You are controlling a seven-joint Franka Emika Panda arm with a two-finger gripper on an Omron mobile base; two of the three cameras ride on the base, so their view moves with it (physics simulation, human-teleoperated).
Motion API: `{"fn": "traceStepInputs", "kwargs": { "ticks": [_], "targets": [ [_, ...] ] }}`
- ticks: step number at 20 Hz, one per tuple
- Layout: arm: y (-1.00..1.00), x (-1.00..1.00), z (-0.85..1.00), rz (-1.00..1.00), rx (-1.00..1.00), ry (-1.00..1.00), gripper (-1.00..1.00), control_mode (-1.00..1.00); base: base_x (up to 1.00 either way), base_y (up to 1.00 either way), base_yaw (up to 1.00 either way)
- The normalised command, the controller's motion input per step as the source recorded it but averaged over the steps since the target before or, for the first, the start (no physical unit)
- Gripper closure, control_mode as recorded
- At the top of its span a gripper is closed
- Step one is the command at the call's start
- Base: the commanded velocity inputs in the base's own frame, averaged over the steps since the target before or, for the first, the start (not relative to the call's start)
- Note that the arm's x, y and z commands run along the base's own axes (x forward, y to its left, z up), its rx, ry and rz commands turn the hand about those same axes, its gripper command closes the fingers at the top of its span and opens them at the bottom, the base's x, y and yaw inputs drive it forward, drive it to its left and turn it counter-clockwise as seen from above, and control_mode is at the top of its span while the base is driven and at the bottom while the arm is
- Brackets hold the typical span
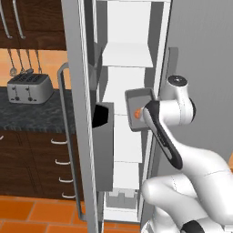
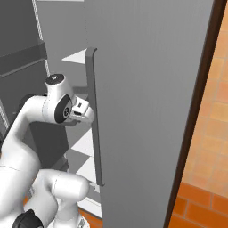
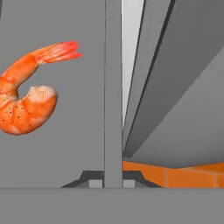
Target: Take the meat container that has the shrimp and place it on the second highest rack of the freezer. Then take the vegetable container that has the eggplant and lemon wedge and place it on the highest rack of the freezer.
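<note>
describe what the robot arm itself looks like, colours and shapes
The arm is made of glossy white rounded segments with dark joints. A black strip runs along the forearm link, and a round black cap with a small white mark at its centre tops the wrist joint. In the hand view, the pincer shows two small dark finger tips.

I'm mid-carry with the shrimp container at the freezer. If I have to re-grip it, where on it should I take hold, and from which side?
Take the shrimp container by its thin upright wall, the rim the gripper is shut on now, one finger each side. Come from the rim side away from the shrimp, which lies on the floor well off that edge. The freezer shelves ahead leave the near rim most open, I judge.
</note>
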Motion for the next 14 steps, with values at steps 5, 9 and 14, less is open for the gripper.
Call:
{"fn": "traceStepInputs", "kwargs": {
  "ticks": [5,9,14],
  "targets": [
    [0.07,0.52,0.0,-0.04,0.0,-0.01,1.0,-1.0,0.0,0.0,0.0],
    [0.22,0.17,-0.05,-0.03,0.0,-0.08,1.0,-1.0,0.0,0.0,0.0],
    [0.15,0.3,0.0,-0.02,-0.01,-0.06,1.0,-1.0,0.0,0.0,0.0]
  ]
}}
